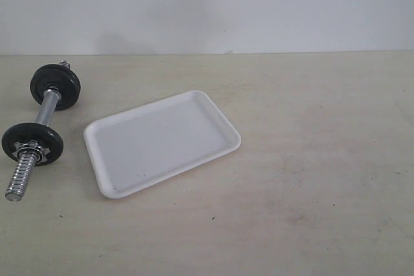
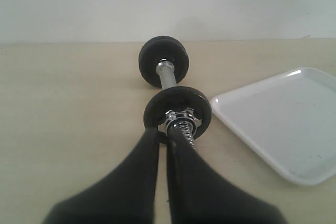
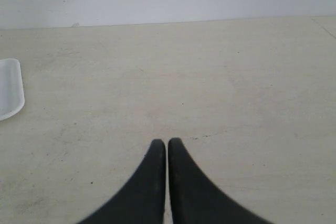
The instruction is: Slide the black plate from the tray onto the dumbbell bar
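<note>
Black and pressed together at the tips, the left claw (image 2: pixel 164 132) was closed on nothing, and the right claw (image 3: pixel 167 142) was closed in the same way over bare beige surface (image 1: pixel 310 179). Neither arm showed in the exterior view, so both seemed to be held back from the work area.

Straight ahead of the left claw lay the short chrome dumbbell bar (image 2: pixel 167 74). Its long axis ran directly away from the claw, with the threaded end nearest. Next along the bar came a black disc (image 2: pixel 178 109) with a chrome star-shaped collar nut (image 2: pixel 178 120) against it. At the far end sat the small round matte-black iron plate (image 2: pixel 164 61), already on the bar.

In the exterior view the flat white rectangular plastic tray (image 1: pixel 162 140) lay just to the right of the bar and held nothing. By that showing, the slide looked finished. The left arm was plainly the nearer to the bar. The right wrist view caught only a corner of the tray, well off to one side.
</note>
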